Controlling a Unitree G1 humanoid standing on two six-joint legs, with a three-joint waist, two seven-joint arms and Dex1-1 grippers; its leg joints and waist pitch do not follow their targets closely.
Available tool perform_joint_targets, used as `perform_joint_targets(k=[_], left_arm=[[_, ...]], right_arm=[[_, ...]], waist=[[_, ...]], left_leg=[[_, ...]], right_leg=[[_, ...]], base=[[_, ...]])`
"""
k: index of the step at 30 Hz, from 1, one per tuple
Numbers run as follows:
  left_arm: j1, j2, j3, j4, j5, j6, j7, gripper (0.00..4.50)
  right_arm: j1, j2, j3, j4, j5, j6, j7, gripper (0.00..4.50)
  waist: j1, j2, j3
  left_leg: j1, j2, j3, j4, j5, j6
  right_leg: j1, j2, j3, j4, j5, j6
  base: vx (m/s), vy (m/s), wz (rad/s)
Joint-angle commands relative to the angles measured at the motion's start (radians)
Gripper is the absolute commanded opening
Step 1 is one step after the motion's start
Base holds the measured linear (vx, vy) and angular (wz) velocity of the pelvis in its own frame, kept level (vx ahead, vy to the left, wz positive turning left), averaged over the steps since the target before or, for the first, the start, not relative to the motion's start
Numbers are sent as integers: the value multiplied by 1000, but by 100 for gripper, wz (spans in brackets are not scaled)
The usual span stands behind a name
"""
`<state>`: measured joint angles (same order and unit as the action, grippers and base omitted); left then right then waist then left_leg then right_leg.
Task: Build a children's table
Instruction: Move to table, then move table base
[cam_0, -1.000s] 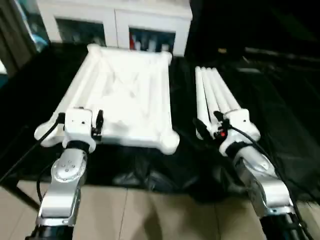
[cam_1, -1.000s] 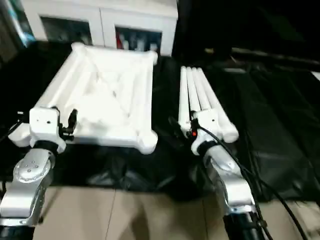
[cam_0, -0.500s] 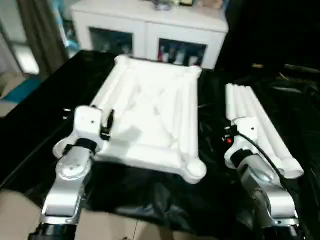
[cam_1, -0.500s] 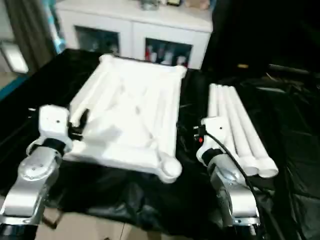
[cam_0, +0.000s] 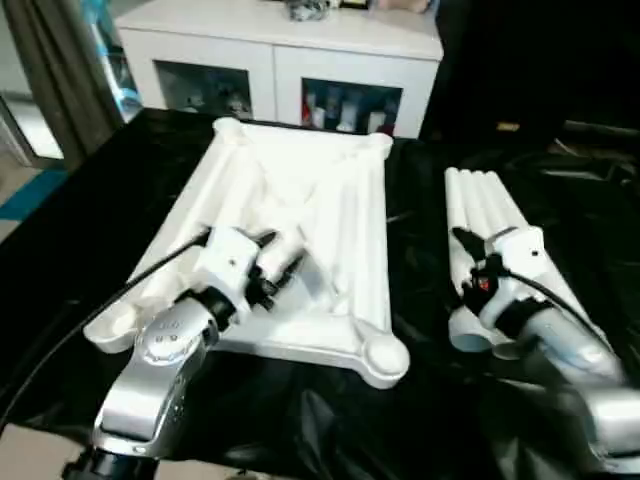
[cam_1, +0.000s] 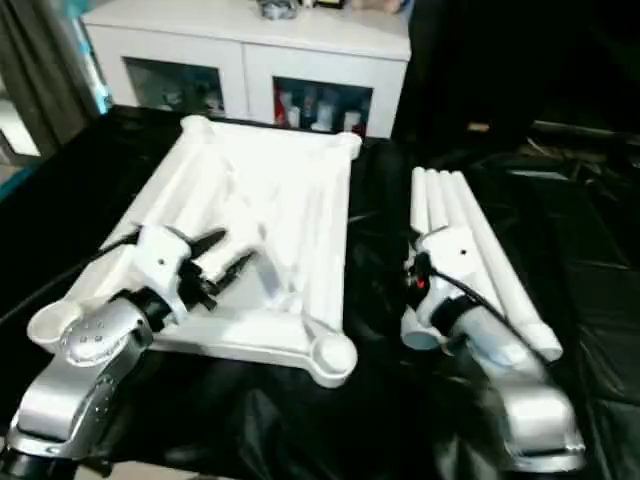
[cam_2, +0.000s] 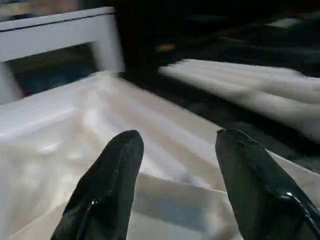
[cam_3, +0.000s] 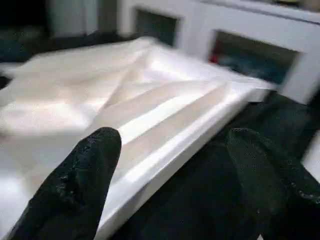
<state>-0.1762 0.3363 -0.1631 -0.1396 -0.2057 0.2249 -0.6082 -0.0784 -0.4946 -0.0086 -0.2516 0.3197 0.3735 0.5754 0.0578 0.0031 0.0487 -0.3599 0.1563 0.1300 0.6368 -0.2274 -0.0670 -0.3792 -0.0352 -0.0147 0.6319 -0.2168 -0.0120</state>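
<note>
The children's table top (cam_0: 320, 190) lies upside down on black cloth, ribbed underside up, with rounded sockets at its corners (cam_0: 383, 356). Several white tube legs (cam_0: 480, 200) lie side by side to its right. My left gripper (cam_0: 276, 258) hangs open over the near part of the top's underside, holding nothing; in its wrist view the black fingers (cam_2: 107, 180) frame the ribs and the legs beyond. My right gripper (cam_0: 466, 262) is open above the near ends of the legs and points towards the top; its wrist view shows the top's long edge (cam_3: 165, 125) past the fingers (cam_3: 85, 170).
A white cabinet with glass doors (cam_0: 280, 60) stands behind the work surface. Black cloth (cam_0: 80, 200) covers the whole surface and hangs over its near edge. A curtain (cam_0: 55, 70) and a strip of floor lie at the far left.
The camera has shifted and tilted. My left gripper has moved from the top's near left corner in over its underside and turned to the right. The right gripper stays at the legs' near ends.
</note>
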Motion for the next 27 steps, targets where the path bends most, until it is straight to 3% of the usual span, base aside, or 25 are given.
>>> perform_joint_targets(k=[1,5,9,14,19,20,24,25,27], left_arm=[[-37,16,-29,-5,-40,32,-96,272],[-74,127,-125,-23,-72,139,-299,272],[-102,183,-198,-4,-47,197,-389,257],[-145,207,-244,50,25,174,-424,213],[-192,237,-290,134,92,150,-438,167],[-195,244,-297,137,94,155,-449,162],[-203,257,-314,147,109,167,-462,123],[-204,257,-318,153,119,155,-475,117],[-204,256,-319,154,120,150,-480,104]], right_arm=[[-13,-38,-12,-18,32,39,78,375],[1,-177,-1,-27,72,68,258,375],[22,-276,18,-40,109,126,369,375],[31,-306,36,-50,114,137,414,375],[30,-315,57,-75,133,156,440,375],[27,-316,59,-75,133,158,444,375],[19,-320,64,-75,128,160,452,375],[16,-321,66,-73,120,154,457,375],[14,-321,67,-72,117,151,458,375]], waist=[[-6,-1,-37],[-5,6,-43],[-10,7,-49],[-9,6,-49],[-12,10,-47],[-13,14,-48],[-16,13,-50],[-15,20,-50],[-16,15,-49]], left_leg=[[9,56,-9,-102,-274,24],[11,60,-6,-102,-227,31],[4,58,-1,-92,-140,66],[5,61,3,-90,-121,85],[8,63,2,-95,-161,67],[8,63,1,-95,-161,65],[7,64,3,-94,-146,63],[7,65,2,-94,-146,64],[7,64,3,-94,-148,65]], right_leg=[[38,-86,45,-88,-261,-185],[37,-90,45,-87,-251,-169],[46,-91,45,-79,-116,-210],[47,-91,43,-81,-104,-239],[44,-91,42,-87,-185,-220],[44,-92,43,-86,-179,-222],[45,-93,43,-82,-129,-244],[45,-94,43,-82,-123,-250],[46,-94,43,-83,-122,-253]], base=[[0,0,0],[0,0,0],[0,0,0],[0,0,0],[0,0,0],[0,0,0],[0,0,0],[0,0,0],[0,0,0]])
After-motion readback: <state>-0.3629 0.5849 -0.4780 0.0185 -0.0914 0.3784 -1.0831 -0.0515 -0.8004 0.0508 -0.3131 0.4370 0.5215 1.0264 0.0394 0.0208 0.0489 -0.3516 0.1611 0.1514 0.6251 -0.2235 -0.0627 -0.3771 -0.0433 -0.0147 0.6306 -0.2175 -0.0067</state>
